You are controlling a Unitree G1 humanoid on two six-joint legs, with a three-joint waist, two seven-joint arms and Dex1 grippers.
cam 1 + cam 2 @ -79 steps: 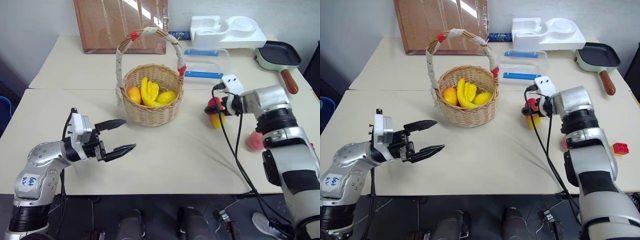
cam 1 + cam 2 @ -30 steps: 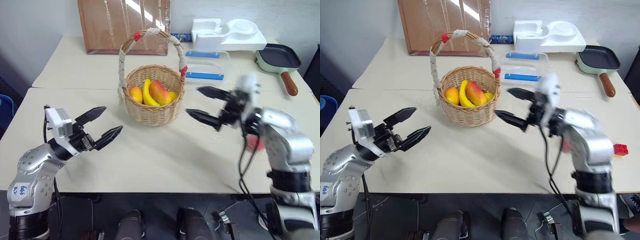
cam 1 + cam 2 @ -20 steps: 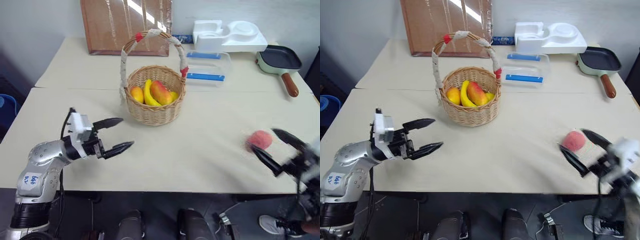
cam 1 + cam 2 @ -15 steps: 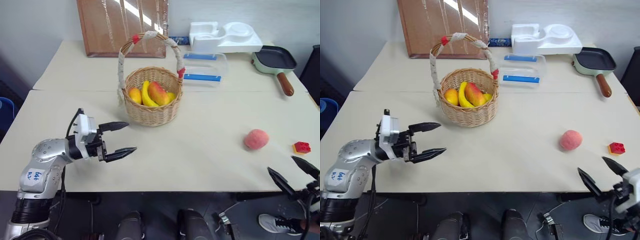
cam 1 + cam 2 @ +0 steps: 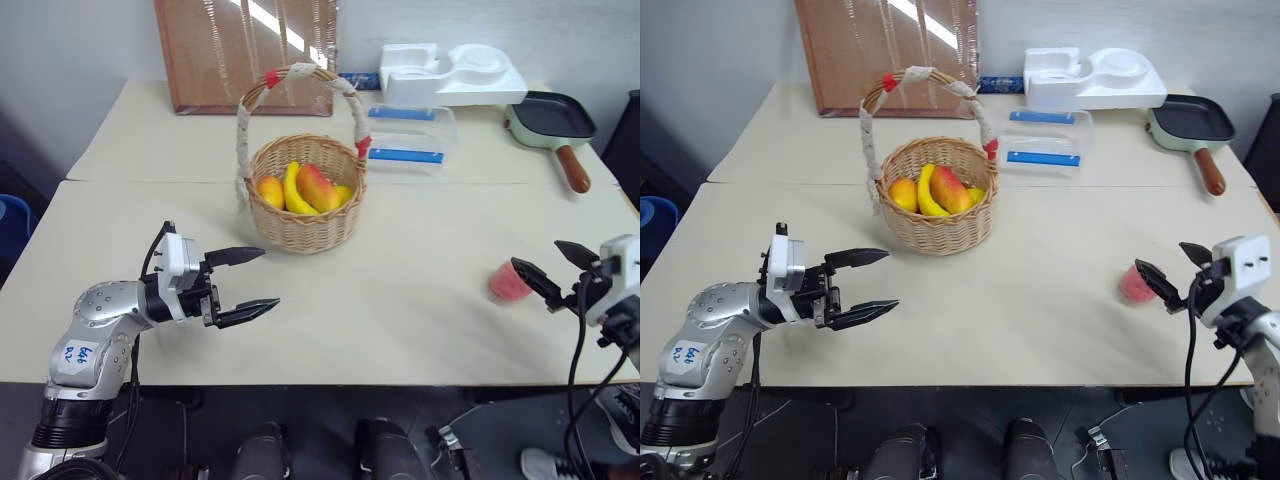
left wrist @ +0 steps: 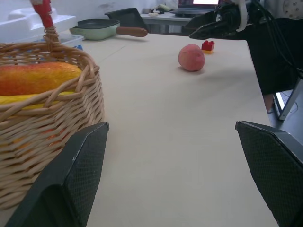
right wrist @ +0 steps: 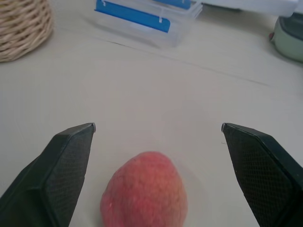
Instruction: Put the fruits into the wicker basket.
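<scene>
Where two beige tables [image 5: 400, 290] abut, peach [image 7: 144, 191] near wide-open right hand [image 7: 158, 137], left hand [image 5: 247, 284] open, empty.

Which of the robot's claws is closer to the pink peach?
Right. Its end effector is open near the peach; the left end effector hovers far across the table.

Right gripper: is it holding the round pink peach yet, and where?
No. The right gripper is open, its fingers close to the round pink peach, not touching it.

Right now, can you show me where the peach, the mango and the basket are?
peach [image 7: 144, 191], right wrist view, middle of its fuzzy skin.
mango [image 5: 951, 187], right eye view, its red side.
wicker basket [image 5: 937, 230], right eye view, front woven wall.
</scene>
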